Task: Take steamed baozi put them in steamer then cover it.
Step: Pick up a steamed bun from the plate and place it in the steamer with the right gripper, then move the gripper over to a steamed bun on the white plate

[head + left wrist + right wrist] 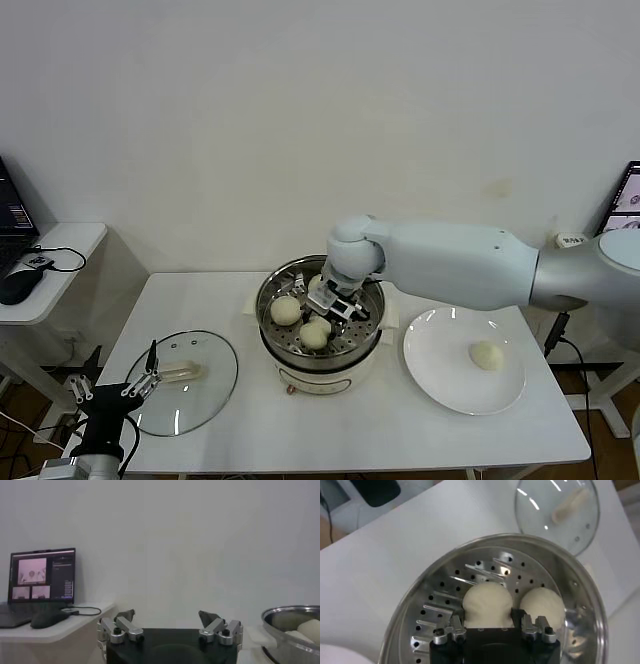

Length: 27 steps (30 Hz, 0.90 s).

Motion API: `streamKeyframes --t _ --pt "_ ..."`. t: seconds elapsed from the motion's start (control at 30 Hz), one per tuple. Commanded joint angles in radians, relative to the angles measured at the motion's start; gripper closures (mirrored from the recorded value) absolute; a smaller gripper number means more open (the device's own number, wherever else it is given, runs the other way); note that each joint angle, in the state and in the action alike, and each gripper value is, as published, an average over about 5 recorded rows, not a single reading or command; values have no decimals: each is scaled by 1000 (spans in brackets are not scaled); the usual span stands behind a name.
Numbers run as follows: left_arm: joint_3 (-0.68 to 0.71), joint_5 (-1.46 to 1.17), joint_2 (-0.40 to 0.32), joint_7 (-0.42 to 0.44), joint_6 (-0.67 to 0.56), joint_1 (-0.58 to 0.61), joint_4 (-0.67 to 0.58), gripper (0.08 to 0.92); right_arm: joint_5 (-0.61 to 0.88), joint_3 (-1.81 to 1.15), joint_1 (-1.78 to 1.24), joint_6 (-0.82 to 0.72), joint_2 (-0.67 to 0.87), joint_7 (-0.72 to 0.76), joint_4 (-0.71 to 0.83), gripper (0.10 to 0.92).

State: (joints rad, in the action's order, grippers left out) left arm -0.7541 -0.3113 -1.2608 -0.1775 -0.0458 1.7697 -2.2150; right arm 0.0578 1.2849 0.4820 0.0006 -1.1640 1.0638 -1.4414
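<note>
The right arm reaches in from the right side, its thick white forearm stretched across toward the middle, the wrist bent sharply downward. The right end effector [335, 300] points down, and in its wrist view its two fingers [458, 626] stand on either side of a bun, close against it. The left arm sits low at the near left corner, barely showing. The left end effector [140, 383] is held level, pointing forward, its fingers [122, 625] spread wide apart with nothing between them.
</note>
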Motion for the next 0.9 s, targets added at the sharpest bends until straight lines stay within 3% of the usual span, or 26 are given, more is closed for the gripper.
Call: streamKeyframes --t 0.03,0.37,0.73,0.9 --pt "1 1 2 8 -1 3 -1 177 -16 11 -1 29 -11 0 4 423" --pt "-1 6 6 17 -1 2 -5 177 -12 -81 47 -57 92 -11 -17 212" --pt "0 10 30 23 0 -7 -2 177 134 -184 75 -351 433 -3 -155 202" --pt "11 11 40 23 0 -11 4 177 122 -207 27 -380 642 4 -210 203"
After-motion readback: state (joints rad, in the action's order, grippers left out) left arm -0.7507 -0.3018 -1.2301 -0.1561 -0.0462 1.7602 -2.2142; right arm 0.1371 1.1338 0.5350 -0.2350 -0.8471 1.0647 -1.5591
